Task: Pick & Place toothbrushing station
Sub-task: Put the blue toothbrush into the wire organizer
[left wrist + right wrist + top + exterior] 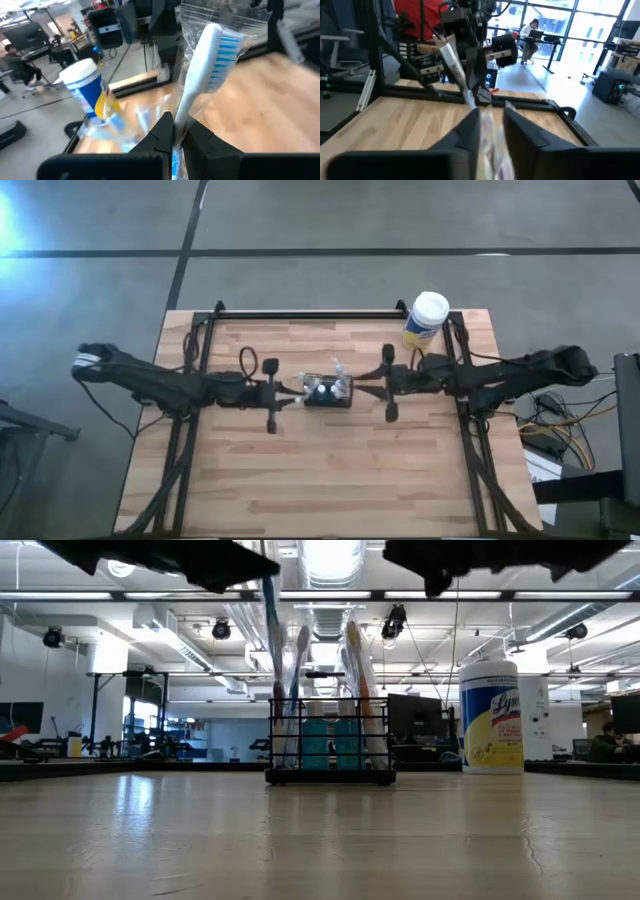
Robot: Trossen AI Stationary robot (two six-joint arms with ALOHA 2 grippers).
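Note:
The black wire-mesh basket [328, 394] [330, 745] stands on its base mid-table. Several toothbrushes [355, 680] and two small teal bottles stand upright in it. My left gripper [293, 394] [177, 122] is at the basket's left side, shut on a white-and-blue toothbrush [207, 65] in a clear wrapper. My right gripper [362, 390] [492, 112] is open at the basket's right side. Its fingers are above and to the right of the toothbrushes, with nothing between them. My left gripper pinches the toothbrush's white handle [181, 112], a short way below the bristle head, between its two fingers. The fingers come level from the table's left, across the handle. The brush stands about upright [270, 650], and its lower end is above the basket.
A white-lidded canister with a yellow label [425, 318] [491, 717] stands at the table's far right, behind my right arm. Bare wooden tabletop [320, 480] lies in front of the basket. People sit at desks in the room beyond the table.

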